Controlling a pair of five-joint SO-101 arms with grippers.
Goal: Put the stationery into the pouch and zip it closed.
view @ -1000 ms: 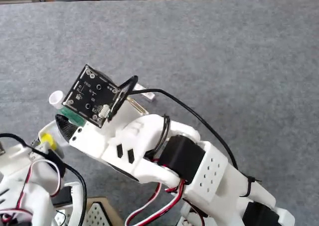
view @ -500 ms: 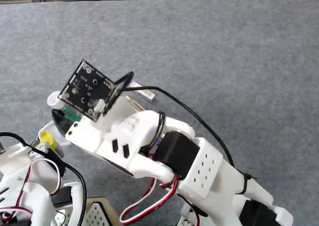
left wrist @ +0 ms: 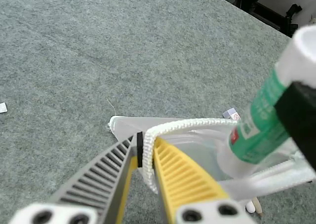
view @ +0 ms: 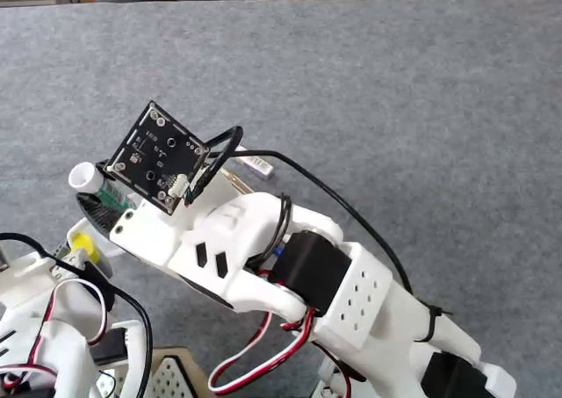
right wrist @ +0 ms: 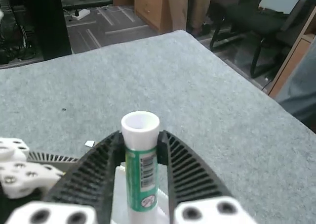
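Right wrist view: right gripper (right wrist: 140, 137) clamped on glue stick (right wrist: 141, 169) just below its white cap, held upright, probably to go base-first into pouch; left wrist view: left gripper (left wrist: 143, 147) pinched shut on pouch (left wrist: 182, 124) rim, presumably to hold mouth open and steady; also there, stick's base apparently just inside that mouth, a relation hidden from right wrist; high view: cap poking out beside camera board (view: 158, 159), small white item (view: 256, 163) lying on table (view: 395, 90) beyond arm.
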